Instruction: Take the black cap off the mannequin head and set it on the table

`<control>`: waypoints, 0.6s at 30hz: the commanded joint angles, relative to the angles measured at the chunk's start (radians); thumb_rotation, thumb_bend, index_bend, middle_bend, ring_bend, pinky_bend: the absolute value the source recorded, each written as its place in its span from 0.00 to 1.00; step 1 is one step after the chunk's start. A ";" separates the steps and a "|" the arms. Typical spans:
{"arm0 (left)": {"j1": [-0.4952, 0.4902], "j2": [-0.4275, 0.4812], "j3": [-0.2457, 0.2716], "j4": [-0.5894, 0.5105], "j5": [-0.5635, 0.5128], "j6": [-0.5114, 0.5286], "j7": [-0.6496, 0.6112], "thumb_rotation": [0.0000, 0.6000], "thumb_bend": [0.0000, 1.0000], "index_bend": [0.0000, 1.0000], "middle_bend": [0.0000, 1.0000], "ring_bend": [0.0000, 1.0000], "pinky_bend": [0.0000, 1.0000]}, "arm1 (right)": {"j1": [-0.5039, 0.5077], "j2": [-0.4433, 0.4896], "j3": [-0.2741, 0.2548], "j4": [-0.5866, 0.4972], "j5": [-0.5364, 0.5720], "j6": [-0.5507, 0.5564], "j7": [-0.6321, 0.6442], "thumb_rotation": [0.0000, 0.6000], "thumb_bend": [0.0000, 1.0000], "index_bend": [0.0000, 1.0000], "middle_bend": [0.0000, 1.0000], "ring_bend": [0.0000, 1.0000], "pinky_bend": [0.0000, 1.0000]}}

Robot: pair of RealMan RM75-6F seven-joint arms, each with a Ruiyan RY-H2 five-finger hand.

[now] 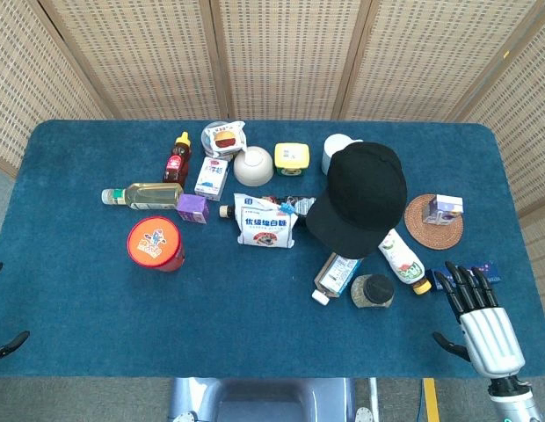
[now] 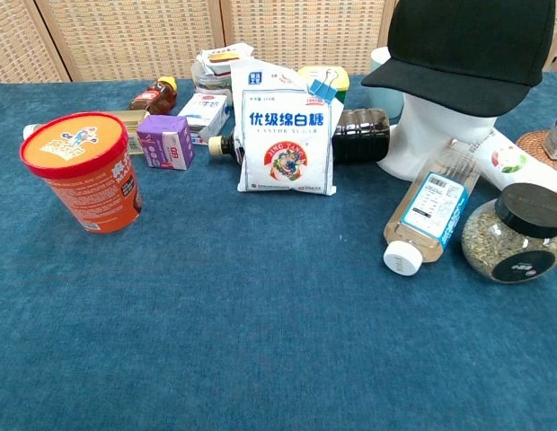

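Observation:
The black cap (image 1: 360,198) sits on the white mannequin head (image 2: 431,135) right of the table's middle, its brim pointing toward me and to the left. The chest view shows the cap (image 2: 472,45) at the top right, covering the top of the head. My right hand (image 1: 479,312) hovers over the front right corner of the table, fingers stretched out and apart, holding nothing, well short of the cap. Only two dark tips of my left hand (image 1: 7,345) show at the left edge, spread apart and holding nothing.
A clear bottle (image 1: 337,274) and a black-lidded jar (image 1: 373,291) lie just in front of the mannequin head. A white squeeze bottle (image 1: 403,258) and a woven coaster (image 1: 433,221) sit to its right. A sugar bag (image 1: 265,221) and a red tub (image 1: 156,243) stand to its left.

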 commanded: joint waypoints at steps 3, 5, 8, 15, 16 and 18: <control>0.001 0.000 -0.003 -0.007 -0.009 -0.003 0.007 1.00 0.13 0.00 0.00 0.00 0.00 | -0.007 -0.011 0.016 0.004 0.008 0.025 -0.002 1.00 0.00 0.00 0.00 0.00 0.00; 0.002 0.003 -0.004 -0.006 -0.010 -0.002 -0.003 1.00 0.13 0.00 0.00 0.00 0.00 | -0.007 -0.020 0.022 0.002 0.014 0.028 -0.003 1.00 0.00 0.01 0.00 0.00 0.00; 0.003 0.006 -0.006 -0.006 -0.016 -0.002 -0.013 1.00 0.13 0.00 0.00 0.00 0.00 | 0.006 -0.044 0.036 -0.004 0.001 0.031 -0.016 1.00 0.00 0.02 0.01 0.00 0.00; 0.000 0.005 -0.006 -0.006 -0.010 -0.009 -0.012 1.00 0.12 0.00 0.00 0.00 0.00 | 0.064 -0.115 0.109 -0.071 0.010 -0.010 -0.198 1.00 0.00 0.05 0.06 0.06 0.08; 0.001 0.005 -0.007 -0.006 -0.011 -0.009 -0.013 1.00 0.12 0.00 0.00 0.00 0.00 | 0.073 -0.129 0.119 -0.079 0.014 -0.017 -0.226 1.00 0.00 0.05 0.07 0.07 0.10; 0.001 0.005 -0.008 -0.006 -0.013 -0.009 -0.014 1.00 0.13 0.00 0.00 0.00 0.00 | 0.089 -0.159 0.136 -0.086 0.016 -0.026 -0.266 1.00 0.00 0.06 0.08 0.08 0.12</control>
